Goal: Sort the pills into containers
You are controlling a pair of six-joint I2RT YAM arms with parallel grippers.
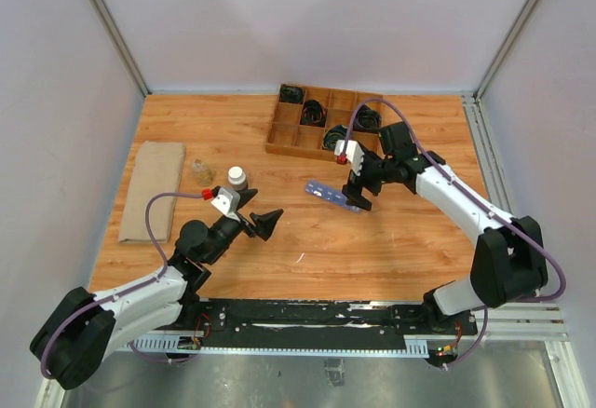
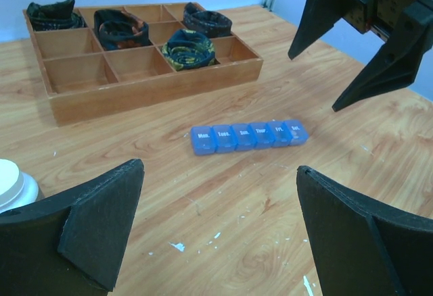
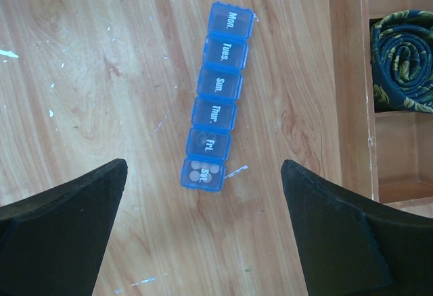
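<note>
The containers (image 3: 218, 96) are a translucent-blue strip of day-labelled compartments lying flat on the wood, all lids shut; the strip also shows as containers (image 1: 331, 195) and containers (image 2: 248, 136). Several pale round pills (image 3: 197, 174) show through the Sat. lid, and faint shapes through the Fri. lid. My right gripper (image 3: 203, 163) hangs open above the Sat. end of the strip without touching it, seen as the right gripper (image 1: 356, 197) from above. To the strip's left my left gripper (image 1: 266, 224) stands open and empty, well above the table and pointing sideways, left gripper (image 2: 220, 169).
A wooden divided tray (image 1: 291, 140) with rolled dark patterned cloths stands behind the strip, tray (image 2: 155, 86). A white-capped bottle (image 1: 237, 178) and a small clear jar (image 1: 201, 170) stand near the left arm. A tan cloth (image 1: 154, 191) lies at the far left.
</note>
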